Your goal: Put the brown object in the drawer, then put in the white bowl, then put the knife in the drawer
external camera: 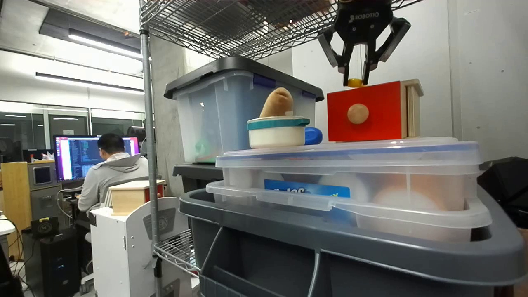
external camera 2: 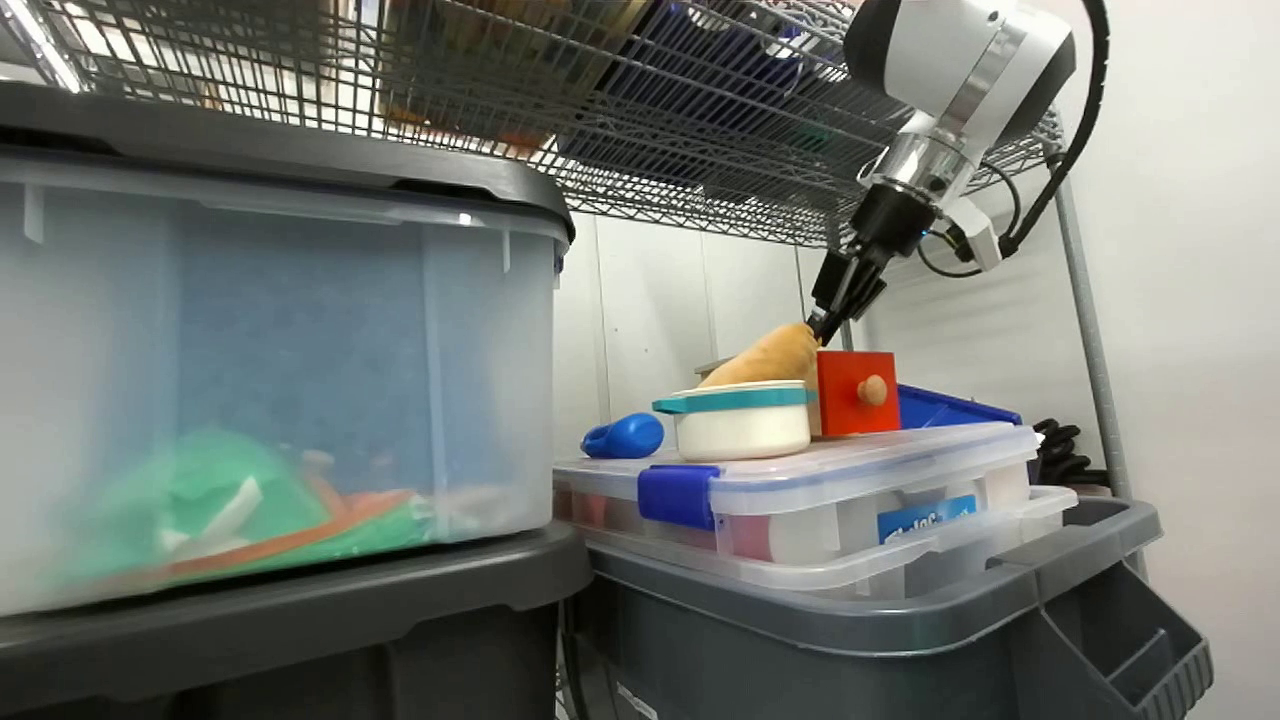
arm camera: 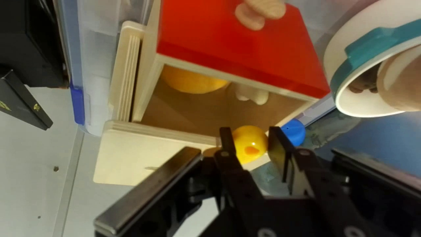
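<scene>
My gripper (external camera: pixel 355 77) is shut on a small yellow item (arm camera: pixel 249 144), just above the red-fronted drawer (external camera: pixel 371 113). The drawer has a pale round knob and shows open at the top in the wrist view (arm camera: pixel 223 49). An orange-yellow round thing (arm camera: pixel 194 80) and a small pale piece (arm camera: pixel 252 93) lie inside it. The white bowl (external camera: pixel 277 137) with its teal band stands beside the drawer, also in another exterior view (external camera 2: pixel 742 432). The brown object (external camera: pixel 278 103) sticks up tilted out of the bowl; there it hides the fingertips (external camera 2: pixel 770 358). No knife shows.
A blue rounded object (external camera: pixel 313 135) lies behind the bowl. All stand on a clear lidded tub (external camera: pixel 350 163) over a grey bin (external camera: pixel 288 218). A tall clear tub (external camera 2: pixel 300 330) stands beside them. A wire shelf (external camera: pixel 235 29) hangs above.
</scene>
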Controlling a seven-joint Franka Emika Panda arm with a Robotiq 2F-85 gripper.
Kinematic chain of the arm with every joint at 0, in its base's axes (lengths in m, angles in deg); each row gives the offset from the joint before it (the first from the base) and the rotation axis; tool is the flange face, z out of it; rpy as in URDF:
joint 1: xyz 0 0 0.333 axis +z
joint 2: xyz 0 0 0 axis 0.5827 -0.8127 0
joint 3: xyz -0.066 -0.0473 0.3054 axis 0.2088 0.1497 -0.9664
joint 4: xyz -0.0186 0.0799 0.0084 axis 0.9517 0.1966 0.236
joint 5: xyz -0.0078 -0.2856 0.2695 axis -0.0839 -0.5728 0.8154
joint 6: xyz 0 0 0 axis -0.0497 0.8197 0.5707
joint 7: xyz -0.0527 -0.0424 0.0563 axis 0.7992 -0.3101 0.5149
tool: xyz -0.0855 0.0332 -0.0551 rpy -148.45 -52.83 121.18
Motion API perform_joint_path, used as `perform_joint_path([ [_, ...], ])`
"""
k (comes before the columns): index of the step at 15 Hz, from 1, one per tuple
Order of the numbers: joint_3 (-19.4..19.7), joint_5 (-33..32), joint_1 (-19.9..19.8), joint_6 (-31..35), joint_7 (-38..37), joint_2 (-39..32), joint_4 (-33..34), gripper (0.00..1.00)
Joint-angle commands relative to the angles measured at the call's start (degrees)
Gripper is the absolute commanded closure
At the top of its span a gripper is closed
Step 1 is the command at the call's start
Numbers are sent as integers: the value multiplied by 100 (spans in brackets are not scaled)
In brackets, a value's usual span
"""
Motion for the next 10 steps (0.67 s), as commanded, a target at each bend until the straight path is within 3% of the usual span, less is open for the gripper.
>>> perform_joint_path([
  [1,93,-22,83,137,33,529,-710,92],
  [10,310,-59,168,68,-72,1045,-1260,92],
])
